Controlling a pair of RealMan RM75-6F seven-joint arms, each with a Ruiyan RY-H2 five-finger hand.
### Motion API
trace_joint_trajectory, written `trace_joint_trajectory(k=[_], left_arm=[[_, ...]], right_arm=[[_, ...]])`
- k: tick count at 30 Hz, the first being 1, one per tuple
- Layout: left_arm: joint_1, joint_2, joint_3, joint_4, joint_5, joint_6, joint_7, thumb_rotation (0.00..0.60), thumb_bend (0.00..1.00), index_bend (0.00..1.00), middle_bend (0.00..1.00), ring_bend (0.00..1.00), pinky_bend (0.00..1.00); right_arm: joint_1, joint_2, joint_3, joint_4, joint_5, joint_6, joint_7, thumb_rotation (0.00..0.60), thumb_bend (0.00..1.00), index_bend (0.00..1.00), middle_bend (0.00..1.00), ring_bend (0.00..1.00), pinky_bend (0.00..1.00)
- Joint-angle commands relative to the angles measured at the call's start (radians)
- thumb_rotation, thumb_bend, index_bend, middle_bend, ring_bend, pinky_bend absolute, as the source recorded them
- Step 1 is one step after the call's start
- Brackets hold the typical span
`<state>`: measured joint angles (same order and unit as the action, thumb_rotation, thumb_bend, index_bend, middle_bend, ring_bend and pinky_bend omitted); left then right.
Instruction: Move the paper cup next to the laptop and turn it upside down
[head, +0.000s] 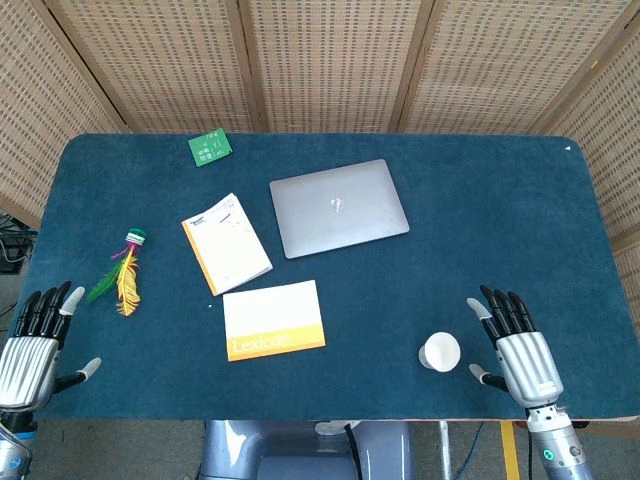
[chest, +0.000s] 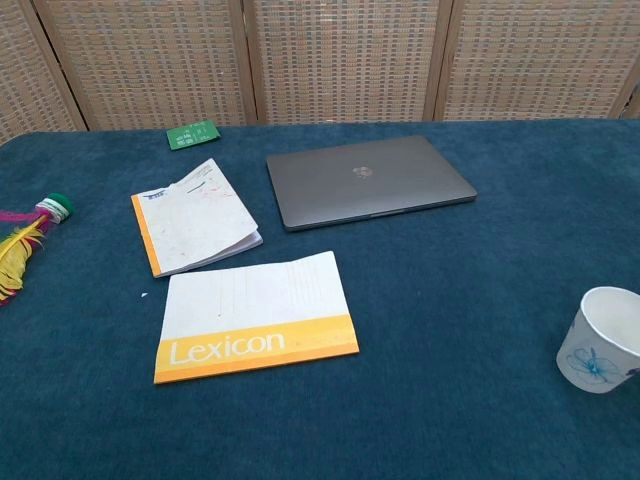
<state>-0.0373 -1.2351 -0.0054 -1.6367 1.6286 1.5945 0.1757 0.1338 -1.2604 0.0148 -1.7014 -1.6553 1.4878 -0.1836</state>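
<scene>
— Where is the paper cup (head: 440, 351)?

— Upright near the front edge of the worktop (head: 500, 200), just beside my right hand (head: 515, 347), well apart from the closed laptop (head: 339, 208). Right hand is spread, holding nothing; left hand (head: 35, 340) is the same, resting at the far left.

— How do you take it?

— I'd wrap the fingers around the side wall, lightly, since I judge thin paper will crush. Then carry it up beside the laptop's right edge, roll the wrist, and set the rim down flat.
</scene>
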Motion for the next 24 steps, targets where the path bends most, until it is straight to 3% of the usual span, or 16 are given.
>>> trace_joint_trajectory(k=[1,18,24], left_arm=[[0.001,0.001,-0.001,-0.002,-0.002,0.001,0.002,0.600,0.11,0.00,0.00,0.00,0.00],[0.002,0.005,0.001,-0.010,-0.001,-0.002,0.009,0.600,0.12,0.00,0.00,0.00,0.00],[0.004,0.009,0.005,-0.019,0.006,0.003,0.010,0.600,0.12,0.00,0.00,0.00,0.00]], right_arm=[[0.000,-0.001,-0.001,-0.001,-0.002,-0.001,-0.002,0.600,0.16,0.03,0.00,0.00,0.00],[0.002,0.010,-0.010,-0.019,0.002,-0.019,0.017,0.600,0.17,0.03,0.00,0.00,0.00],[0.005,0.052,-0.039,-0.072,-0.013,-0.047,0.060,0.600,0.16,0.11,0.00,0.00,0.00]])
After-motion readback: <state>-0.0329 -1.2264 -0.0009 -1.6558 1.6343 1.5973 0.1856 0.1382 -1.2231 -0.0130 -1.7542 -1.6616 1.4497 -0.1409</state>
